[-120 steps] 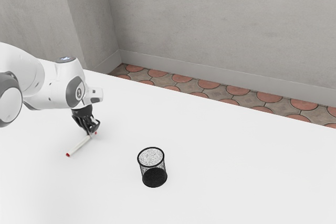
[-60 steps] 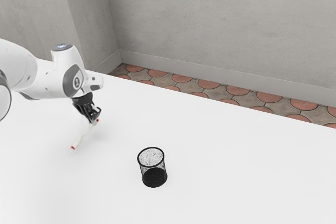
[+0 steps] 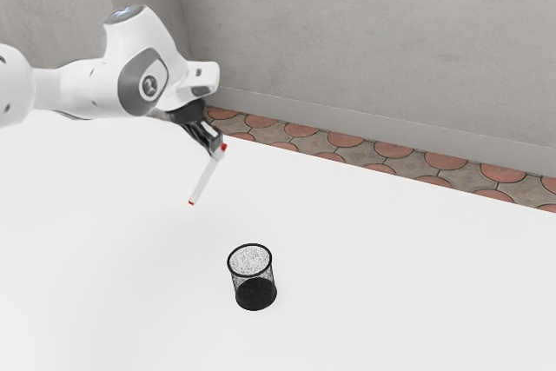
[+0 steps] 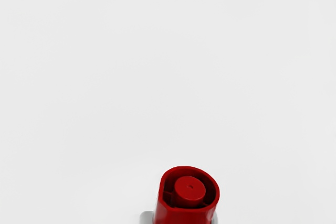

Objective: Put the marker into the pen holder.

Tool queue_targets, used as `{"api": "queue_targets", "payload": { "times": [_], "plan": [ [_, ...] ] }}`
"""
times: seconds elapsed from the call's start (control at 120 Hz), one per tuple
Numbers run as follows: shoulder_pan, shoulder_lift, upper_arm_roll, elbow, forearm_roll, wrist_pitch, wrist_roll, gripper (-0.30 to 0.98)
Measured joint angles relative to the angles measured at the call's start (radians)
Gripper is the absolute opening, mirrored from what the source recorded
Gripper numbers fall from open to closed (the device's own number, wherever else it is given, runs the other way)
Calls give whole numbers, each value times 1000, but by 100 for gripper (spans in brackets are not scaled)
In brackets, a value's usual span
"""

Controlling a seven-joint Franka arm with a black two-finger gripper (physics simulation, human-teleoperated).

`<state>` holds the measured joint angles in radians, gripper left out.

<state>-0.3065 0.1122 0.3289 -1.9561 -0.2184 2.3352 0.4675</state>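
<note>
Pinching the marker (image 3: 204,178) nr its upper end, the gripper (image 3: 218,152) holds it tilted above the table (image 3: 391,284), lower end free, prob. so that end enters the upright pen holder (image 3: 255,295) 1st.

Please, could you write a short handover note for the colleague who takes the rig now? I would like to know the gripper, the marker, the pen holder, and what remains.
Gripper: shut on the marker, near its upper red end.
Marker: held in the air, tilted, lower end toward the exterior view's left.
Pen holder: upright on the table, with the marker outside it.
Done: marker grasped and raised.
Left: bring it over the holder's opening, probably straighten it, lower it in, release.
</note>
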Motion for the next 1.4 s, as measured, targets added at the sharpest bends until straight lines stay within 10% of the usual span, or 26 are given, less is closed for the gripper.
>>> {"api": "queue_targets", "payload": {
  "times": [0.475,1.2,1.4],
  "plan": [
    [-183,-154,-5,-150,-203,-131,-11,-10],
    [-193,-119,-9,-216,-240,-105,-2,-10],
    [-225,-120,-8,-204,-241,-102,10,32]
  ]
}}
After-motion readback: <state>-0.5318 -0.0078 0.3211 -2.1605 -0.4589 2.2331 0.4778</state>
